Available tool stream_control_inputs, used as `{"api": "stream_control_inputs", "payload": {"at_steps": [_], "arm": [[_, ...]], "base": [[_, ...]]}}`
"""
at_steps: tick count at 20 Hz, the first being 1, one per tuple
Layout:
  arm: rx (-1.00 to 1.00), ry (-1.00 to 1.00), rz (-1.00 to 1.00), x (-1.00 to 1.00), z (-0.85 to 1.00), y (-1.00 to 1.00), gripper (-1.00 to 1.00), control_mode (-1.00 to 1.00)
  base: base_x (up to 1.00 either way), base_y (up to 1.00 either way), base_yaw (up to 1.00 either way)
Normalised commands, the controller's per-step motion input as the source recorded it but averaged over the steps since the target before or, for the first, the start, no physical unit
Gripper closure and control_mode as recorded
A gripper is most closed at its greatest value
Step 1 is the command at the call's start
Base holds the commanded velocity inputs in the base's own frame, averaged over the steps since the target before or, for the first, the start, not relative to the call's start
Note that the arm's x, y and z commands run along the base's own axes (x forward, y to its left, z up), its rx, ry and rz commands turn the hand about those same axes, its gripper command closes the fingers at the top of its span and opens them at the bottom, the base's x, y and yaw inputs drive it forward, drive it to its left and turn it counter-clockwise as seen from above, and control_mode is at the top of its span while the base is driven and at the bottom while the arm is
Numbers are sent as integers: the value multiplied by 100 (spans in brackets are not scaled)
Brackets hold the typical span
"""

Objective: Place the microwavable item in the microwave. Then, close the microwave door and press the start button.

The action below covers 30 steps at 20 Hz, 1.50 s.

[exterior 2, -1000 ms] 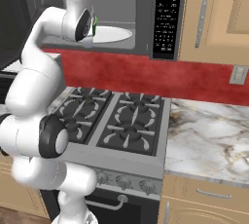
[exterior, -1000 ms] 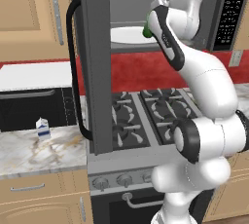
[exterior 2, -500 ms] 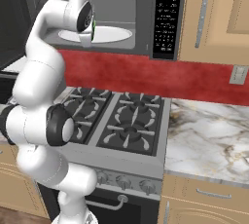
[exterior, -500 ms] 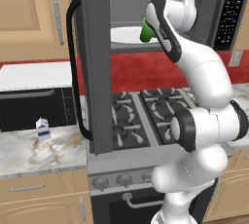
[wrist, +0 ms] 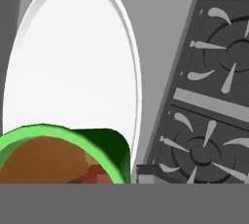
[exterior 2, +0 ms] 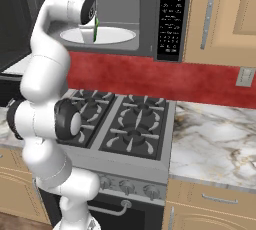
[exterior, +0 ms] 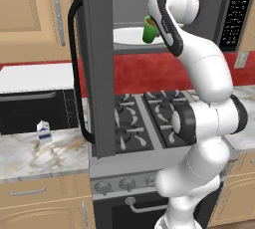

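The door (exterior: 97,68) stands swung wide at the left, past the stove's (exterior 2: 125,126) front edge. Above the burners, the cup (exterior: 150,29) sits tilted over the plate's (wrist: 73,72) near rim inside the microwave (exterior 2: 145,19). The gripper (exterior: 158,24) is right at the cup and grips it.

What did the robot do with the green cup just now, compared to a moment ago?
The arm carried the green cup further in over the microwave's white turntable plate. The gripper is holding the cup. The microwave door stayed wide open, and the milk carton stayed on the counter.
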Motion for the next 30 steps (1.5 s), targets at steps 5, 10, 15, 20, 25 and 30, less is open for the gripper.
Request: {"api": "stream_control_inputs", "payload": {"at_steps": [5, 10, 15, 20, 25, 30], "arm": [[0, -9, 0, 4, 0, 4, -100, -100], [0, -16, 0, 0, 0, 0, -100, -100], [0, -21, 0, -3, 0, 0, -100, -100], [0, -33, 0, -56, -24, 0, -100, -100], [0, -39, 0, -70, -13, 0, -100, -100], [0, -28, 0, -71, -24, 0, -100, -100]], "base": [[0, 0, 0], [0, 0, 0], [0, 0, 0], [0, 0, 0], [0, 0, 0], [0, 0, 0]]}}
